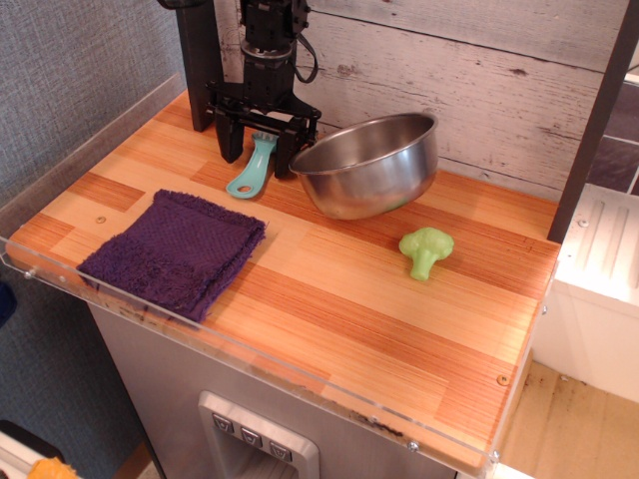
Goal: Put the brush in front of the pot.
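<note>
A: Logging the single overhead view. Gripper [258, 148] is down at the back left of the wooden counter [329, 299], fingers pointing at the surface, one dark finger on each side of the brush [253, 165]. Claw is spread; a gap shows between each finger and the teal neck, so no pinch that I can confirm.

B: Brush position?

A: Lying flat on the counter, bristle end under the claw near the back wall, handle with its hole pointing toward the front edge. Just left of the pot [371, 163].

B: And the pot?

A: Steel bowl, tilted, its left rim low and right beside the claw's right finger. Cannot tell whether finger and rim actually touch. Rim on the far side is lifted toward the wall.

B: Step in hand, as you read it?

A: Reaching for the grasp. Brush not yet taken, nothing yet placed.

B: What does the next move need?

A: Close squarely on the narrow neck without nudging the pot further. Then lift clear and carry round to the open wood in front of the pot. Green broccoli [425, 249] sits front right of it, purple cloth [175, 249] front left, well apart; the bare strip between them looks the likely landing spot.
</note>
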Robot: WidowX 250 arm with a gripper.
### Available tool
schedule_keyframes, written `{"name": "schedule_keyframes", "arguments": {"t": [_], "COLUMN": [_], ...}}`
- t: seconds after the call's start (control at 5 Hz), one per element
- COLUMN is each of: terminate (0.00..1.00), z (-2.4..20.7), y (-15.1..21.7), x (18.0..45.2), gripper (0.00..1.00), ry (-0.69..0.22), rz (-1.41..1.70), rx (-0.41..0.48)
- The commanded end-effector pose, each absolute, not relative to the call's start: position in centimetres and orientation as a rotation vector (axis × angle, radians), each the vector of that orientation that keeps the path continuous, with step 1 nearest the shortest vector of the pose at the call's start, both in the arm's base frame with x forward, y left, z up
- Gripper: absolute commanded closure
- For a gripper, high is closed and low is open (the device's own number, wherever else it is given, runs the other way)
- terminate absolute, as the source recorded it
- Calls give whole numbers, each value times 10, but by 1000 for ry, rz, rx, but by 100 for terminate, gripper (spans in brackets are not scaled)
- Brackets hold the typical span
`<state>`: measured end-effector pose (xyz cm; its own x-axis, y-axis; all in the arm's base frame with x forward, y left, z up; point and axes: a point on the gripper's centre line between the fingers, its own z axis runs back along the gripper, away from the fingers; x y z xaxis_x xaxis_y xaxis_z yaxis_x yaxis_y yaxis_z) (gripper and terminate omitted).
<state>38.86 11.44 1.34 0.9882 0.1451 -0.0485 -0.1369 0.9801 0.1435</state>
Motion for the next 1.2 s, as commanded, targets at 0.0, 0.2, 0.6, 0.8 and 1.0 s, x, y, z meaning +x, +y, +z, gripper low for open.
{"name": "schedule_keyframes", "arguments": {"t": [0.0,0.2,0.6,0.8,1.0], "terminate": [0,0,0,0,0], "z": [33,56,108,135,146], "y": [121,115,99,82,40], "x": [391,388,380,374,353], "gripper": [100,100,100,100,100], "ry": [6,-62,-200,-265,-280], "rz": [126,96,87,48,-13], "rx": [130,138,142,127,83]}}
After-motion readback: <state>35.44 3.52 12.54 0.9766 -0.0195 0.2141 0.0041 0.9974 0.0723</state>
